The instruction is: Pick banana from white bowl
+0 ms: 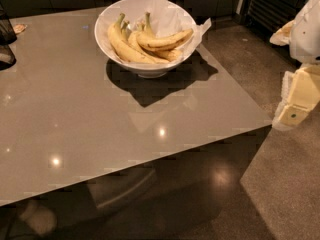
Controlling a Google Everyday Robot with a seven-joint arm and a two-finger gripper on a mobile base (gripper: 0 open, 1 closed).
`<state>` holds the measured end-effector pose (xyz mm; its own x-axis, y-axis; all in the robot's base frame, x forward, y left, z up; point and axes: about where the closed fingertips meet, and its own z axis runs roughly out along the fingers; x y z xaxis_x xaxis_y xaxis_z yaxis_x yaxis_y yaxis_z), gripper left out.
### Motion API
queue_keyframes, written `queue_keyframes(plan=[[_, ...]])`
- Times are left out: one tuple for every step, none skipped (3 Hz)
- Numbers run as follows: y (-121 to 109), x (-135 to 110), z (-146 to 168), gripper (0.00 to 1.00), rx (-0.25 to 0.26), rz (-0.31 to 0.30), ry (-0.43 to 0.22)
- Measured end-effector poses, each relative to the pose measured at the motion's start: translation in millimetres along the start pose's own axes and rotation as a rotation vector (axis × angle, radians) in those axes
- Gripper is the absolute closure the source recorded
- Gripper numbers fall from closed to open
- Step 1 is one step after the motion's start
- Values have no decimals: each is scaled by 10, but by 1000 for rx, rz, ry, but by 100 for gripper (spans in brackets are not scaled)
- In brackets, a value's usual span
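The white bowl point(112, 21) stands at the far middle of the grey table, lined with crumpled white paper. It holds several bananas. The banana point(165, 40), curved, ripe yellow and with a dark tip at its right end, lies across the top of the pile. Longer, paler bananas with greenish stems point(122, 45) lie under it and to its left. My gripper point(299, 96), cream-coloured on a white arm, hangs at the right edge of the view. It is off the table's right side, well apart from the bowl and lower in the picture.
The table point(100, 129) is glossy grey, and its near right corner points toward the gripper. A dark object point(6, 44) stands at the table's far left edge. Dark cabinets run along the back. Speckled floor lies to the right.
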<state>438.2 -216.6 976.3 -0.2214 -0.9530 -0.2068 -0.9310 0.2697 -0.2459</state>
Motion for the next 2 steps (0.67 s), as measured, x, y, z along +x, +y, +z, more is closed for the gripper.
queue_keyframes(plan=[[0, 0, 0, 0, 0, 0, 0], [-62, -50, -9, 0, -2, 17, -2]])
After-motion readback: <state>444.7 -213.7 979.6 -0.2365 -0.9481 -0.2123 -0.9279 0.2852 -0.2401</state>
